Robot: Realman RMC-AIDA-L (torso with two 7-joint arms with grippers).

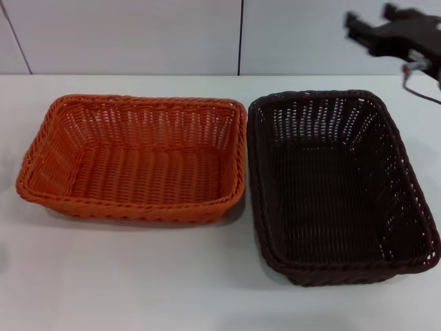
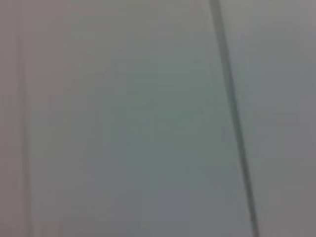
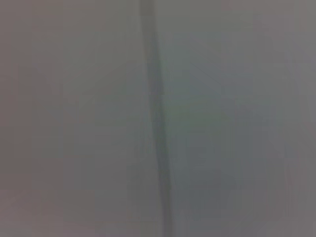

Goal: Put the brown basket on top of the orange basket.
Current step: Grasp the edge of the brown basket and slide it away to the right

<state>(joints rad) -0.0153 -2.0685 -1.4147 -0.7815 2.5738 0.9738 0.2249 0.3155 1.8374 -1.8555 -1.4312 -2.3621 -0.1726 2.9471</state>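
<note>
The orange basket [image 1: 134,162] stands on the white table at the left in the head view. The brown basket [image 1: 337,186] stands right beside it on the right, their rims almost touching. Both are empty and upright. My right gripper [image 1: 371,19] hangs in the air past the brown basket's far right corner, well above the table, with its black fingers apart and nothing between them. My left gripper is out of view. Both wrist views show only a plain grey wall with a dark seam.
The white table [image 1: 138,276] has bare surface in front of both baskets. A pale wall with a dark vertical seam [image 1: 240,34] runs behind the table's far edge. A cable [image 1: 417,89] hangs from my right arm.
</note>
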